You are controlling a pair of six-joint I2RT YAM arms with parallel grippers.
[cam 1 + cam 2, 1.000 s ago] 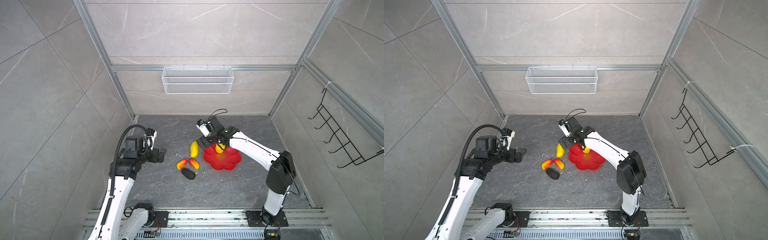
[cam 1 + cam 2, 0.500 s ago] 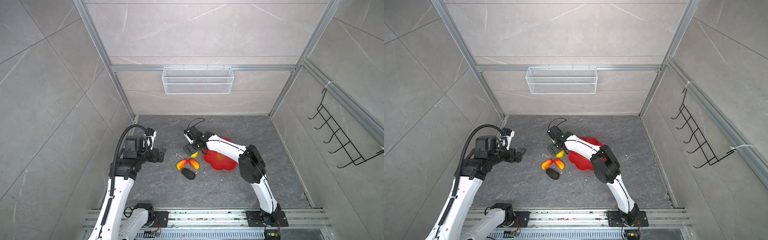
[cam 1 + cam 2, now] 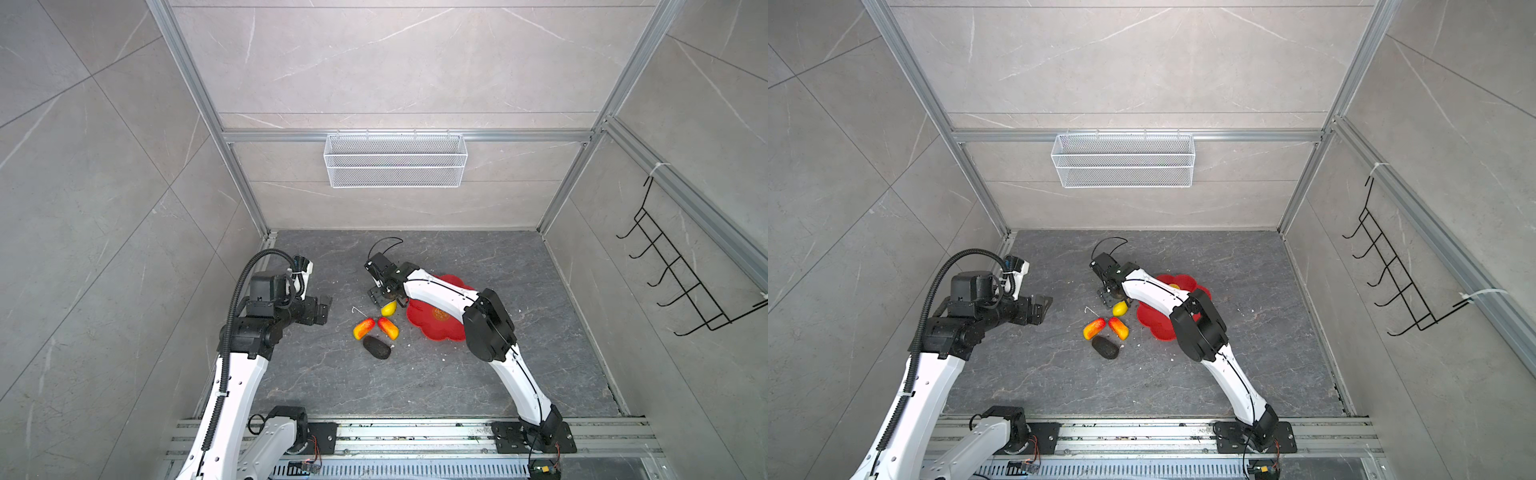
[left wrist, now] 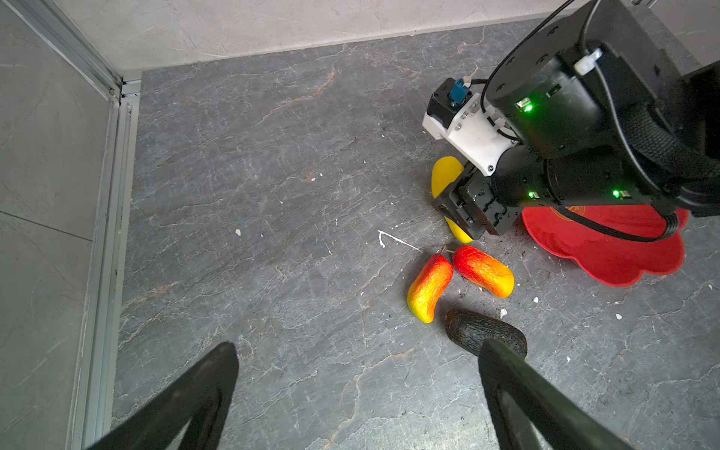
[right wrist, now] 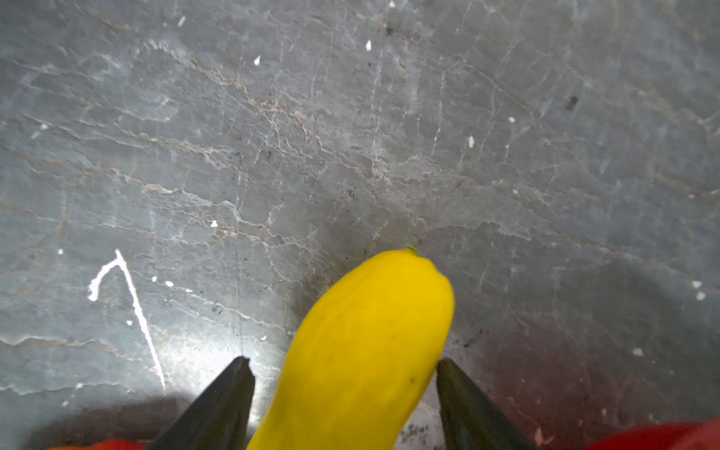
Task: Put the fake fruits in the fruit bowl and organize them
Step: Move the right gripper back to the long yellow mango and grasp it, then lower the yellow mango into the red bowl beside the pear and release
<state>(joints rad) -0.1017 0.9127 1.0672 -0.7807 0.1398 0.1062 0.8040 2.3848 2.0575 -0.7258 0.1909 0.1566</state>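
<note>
Locate the right gripper low over the grey stone-pattern table, just beside the shallow red flower-shaped plastic bowl. Note the jaws parted and straddling the elongated glossy yellow toy fruit lying on the table, a gap visible on one side: not clamped. Find the round yellow toy fruit inside the bowl. Find two oblong red-orange-yellow toy fruits, side by side, and the dark black oval toy fruit on the table, left of the bowl in both top views. See the left gripper above the table, released, holding nothing, apart from the fruits.
</note>
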